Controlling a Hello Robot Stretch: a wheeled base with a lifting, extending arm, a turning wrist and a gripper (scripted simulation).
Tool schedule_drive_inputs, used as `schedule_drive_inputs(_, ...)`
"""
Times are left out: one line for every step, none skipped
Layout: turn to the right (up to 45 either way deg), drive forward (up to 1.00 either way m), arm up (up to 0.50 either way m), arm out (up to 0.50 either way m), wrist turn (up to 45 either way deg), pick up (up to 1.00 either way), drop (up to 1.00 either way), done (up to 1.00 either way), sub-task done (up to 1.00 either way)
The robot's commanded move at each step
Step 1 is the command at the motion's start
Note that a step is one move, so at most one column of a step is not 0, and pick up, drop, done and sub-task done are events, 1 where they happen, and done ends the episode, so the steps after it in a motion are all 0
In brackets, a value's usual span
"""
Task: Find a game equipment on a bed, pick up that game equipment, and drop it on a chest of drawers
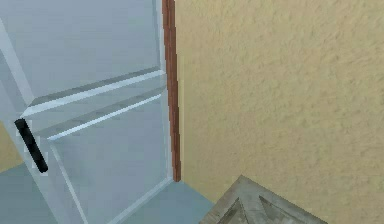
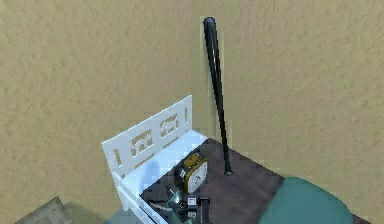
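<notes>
A black baseball bat leans upright in the wall corner, beside a bed's white end panel. The pincer sits low down by a yellow clock; I cannot tell whether it holds anything.

Arm side view: the claw sits low at centre. A clock-like object is just behind it, on a bed whose upright panel rises behind and left of the claw. Farther behind and right of the claw, a baseball bat stands on the bed, leaning into the wall corner. Forward view: a door lies left of its frame, the wall lies right of it, and a furniture top's corner lies below the wall.
</notes>
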Motion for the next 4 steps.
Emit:
schedule_drive_inputs(0.0, 0.00, 0.00, 0.00, 33.0, 0.00, 0.00, 0.00, 0.00)
schedule_drive_inputs(0.0, 0.00, 0.00, -0.20, 0.0, 0.00, 0.00, 0.00, 0.00)
schedule_drive_inputs(0.0, 0.00, 0.00, 0.00, 0.0, 1.00, 0.00, 0.00, 0.00)
schedule_drive_inputs(0.0, 0.00, 0.10, 0.00, 0.0, 0.00, 0.00, 0.00, 0.00)
